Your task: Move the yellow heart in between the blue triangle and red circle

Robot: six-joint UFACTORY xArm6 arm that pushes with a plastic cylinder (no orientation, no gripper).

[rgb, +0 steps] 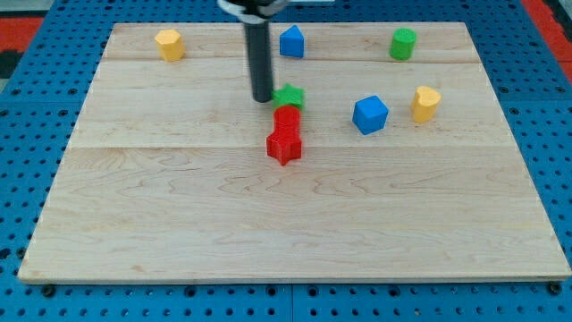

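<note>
The yellow heart (425,103) lies at the view's right, just right of a blue cube (370,114). The blue triangle (292,42) sits near the view's top, in the middle. The red circle (287,117) stands in the middle of the board, touching a green star (290,96) above it and a red star (284,146) below it. My tip (262,98) rests on the board just left of the green star, far left of the yellow heart.
A yellow hexagon block (169,44) sits at the view's top left. A green cylinder (403,43) sits at the view's top right. The wooden board (179,224) lies on a blue pegboard surface.
</note>
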